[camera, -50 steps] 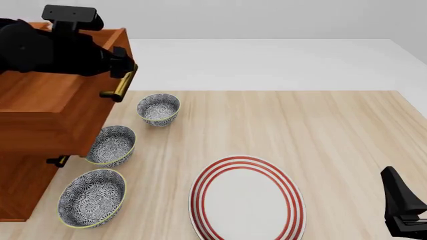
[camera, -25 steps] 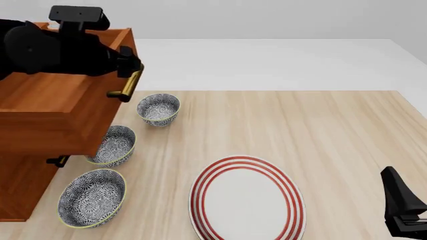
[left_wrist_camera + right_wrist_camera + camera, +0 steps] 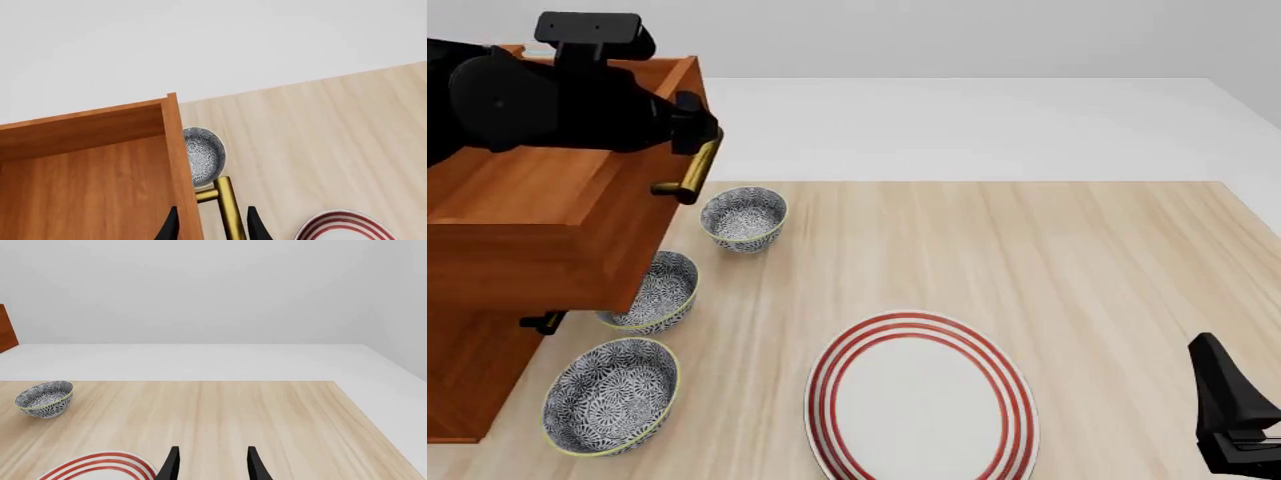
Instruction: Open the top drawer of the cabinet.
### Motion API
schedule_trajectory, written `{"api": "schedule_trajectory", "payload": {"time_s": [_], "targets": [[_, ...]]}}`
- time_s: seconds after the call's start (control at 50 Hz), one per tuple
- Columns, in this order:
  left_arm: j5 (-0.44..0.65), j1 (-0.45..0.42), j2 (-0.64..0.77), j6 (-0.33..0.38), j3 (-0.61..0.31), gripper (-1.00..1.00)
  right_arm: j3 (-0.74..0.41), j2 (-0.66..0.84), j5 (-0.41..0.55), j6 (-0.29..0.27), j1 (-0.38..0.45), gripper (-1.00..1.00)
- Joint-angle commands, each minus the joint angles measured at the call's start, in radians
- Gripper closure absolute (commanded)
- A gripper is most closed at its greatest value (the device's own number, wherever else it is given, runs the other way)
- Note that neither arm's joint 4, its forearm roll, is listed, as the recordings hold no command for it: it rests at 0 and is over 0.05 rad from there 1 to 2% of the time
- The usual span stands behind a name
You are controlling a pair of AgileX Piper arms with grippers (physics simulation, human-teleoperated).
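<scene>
The cabinet [image 3: 481,370] stands at the table's left edge. Its top drawer [image 3: 547,215] is pulled well out, so its bare wooden inside [image 3: 87,190] shows. My left gripper [image 3: 698,128] is at the drawer's brass bar handle [image 3: 698,165]. In the left wrist view the gripper [image 3: 213,210] straddles the handle [image 3: 227,207], with a gap on either side of the bar; one finger lies over the drawer's front panel [image 3: 179,150]. Near the table's front right corner, my right gripper [image 3: 1228,415] hangs open with nothing between its fingers [image 3: 212,455].
Three patterned bowls [image 3: 745,217] [image 3: 654,290] [image 3: 611,395] sit beside the cabinet, the middle one partly under the drawer. A red-ringed plate [image 3: 921,400] lies front centre. A lower drawer's handle [image 3: 545,322] sticks out below.
The top drawer has slid further out to the right, and the left gripper has moved with its handle. The right arm has stayed still.
</scene>
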Motion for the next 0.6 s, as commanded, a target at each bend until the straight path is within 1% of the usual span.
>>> {"api": "schedule_trajectory", "payload": {"time_s": [0.02,0.3,0.6], "targets": [[0.015,-0.052,0.064,0.115,0.12,-1.0,0.0,0.0,0.0,0.0,0.0,-1.0],[0.001,-0.08,0.059,0.102,0.134,-1.0,0.0,0.0,0.0,0.0,0.0,-1.0],[0.009,-0.084,0.045,0.103,0.131,-1.0,0.0,0.0,0.0,0.0,0.0,-1.0]]}}
